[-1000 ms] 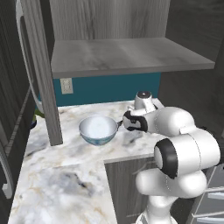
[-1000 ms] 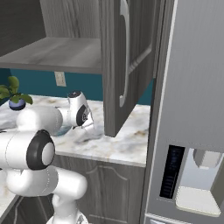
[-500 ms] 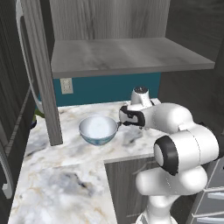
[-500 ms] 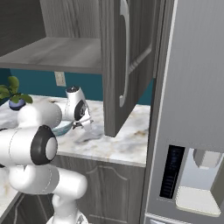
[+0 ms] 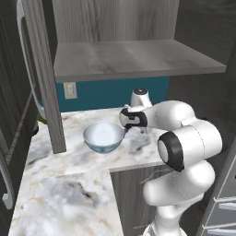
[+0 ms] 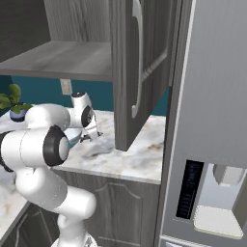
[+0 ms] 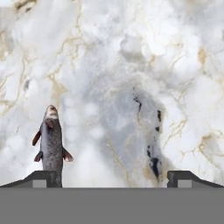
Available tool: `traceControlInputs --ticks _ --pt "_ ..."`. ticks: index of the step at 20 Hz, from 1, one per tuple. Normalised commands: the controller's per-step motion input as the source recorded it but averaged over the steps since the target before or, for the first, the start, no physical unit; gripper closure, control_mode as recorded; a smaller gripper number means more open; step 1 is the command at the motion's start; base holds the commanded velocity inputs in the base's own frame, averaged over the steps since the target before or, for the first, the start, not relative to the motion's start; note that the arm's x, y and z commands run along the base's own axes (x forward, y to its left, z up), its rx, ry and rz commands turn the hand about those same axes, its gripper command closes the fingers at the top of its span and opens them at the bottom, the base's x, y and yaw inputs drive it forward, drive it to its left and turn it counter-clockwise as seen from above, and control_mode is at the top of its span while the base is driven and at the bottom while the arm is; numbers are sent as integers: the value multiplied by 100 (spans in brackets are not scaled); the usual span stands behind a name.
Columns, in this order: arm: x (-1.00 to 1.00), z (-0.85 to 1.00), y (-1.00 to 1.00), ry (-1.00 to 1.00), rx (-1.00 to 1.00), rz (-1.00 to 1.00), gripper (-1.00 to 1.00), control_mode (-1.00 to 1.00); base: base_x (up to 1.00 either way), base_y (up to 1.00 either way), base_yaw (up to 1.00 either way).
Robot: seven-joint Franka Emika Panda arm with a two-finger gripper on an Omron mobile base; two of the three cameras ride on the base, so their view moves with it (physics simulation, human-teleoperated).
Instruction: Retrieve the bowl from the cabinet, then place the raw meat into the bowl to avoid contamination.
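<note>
Jaws spread wide, gripper empty above the raw meat at lower left; no writing legible; arm has swung left toward the bowl.

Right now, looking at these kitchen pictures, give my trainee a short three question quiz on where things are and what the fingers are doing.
1. True or false: the bowl is already down on the counter, out of the cabinet.
2. In the hand view, the fish is: A) between the two fingers, B) up against one finger, off centre, C) inside the bowl.
3. Fill in: the gripper is ___ and holds nothing.

Key: 1 true. 2 B. 3 open.
</note>
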Motion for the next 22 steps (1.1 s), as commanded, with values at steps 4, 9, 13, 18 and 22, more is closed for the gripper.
traceControlInputs --ticks 4,9,13,18,22 --pt "29 -4 20 2 0 -1 -100 -100 0 0 0" --pt "27 -10 24 5 0 0 -100 -100 0 0 0" --pt "39 -8 17 2 0 0 -100 -100 0 0 0" --pt "37 -13 25 3 0 0 -100 -100 0 0 0" --pt "26 -22 11 8 0 0 -100 -100 0 0 0"
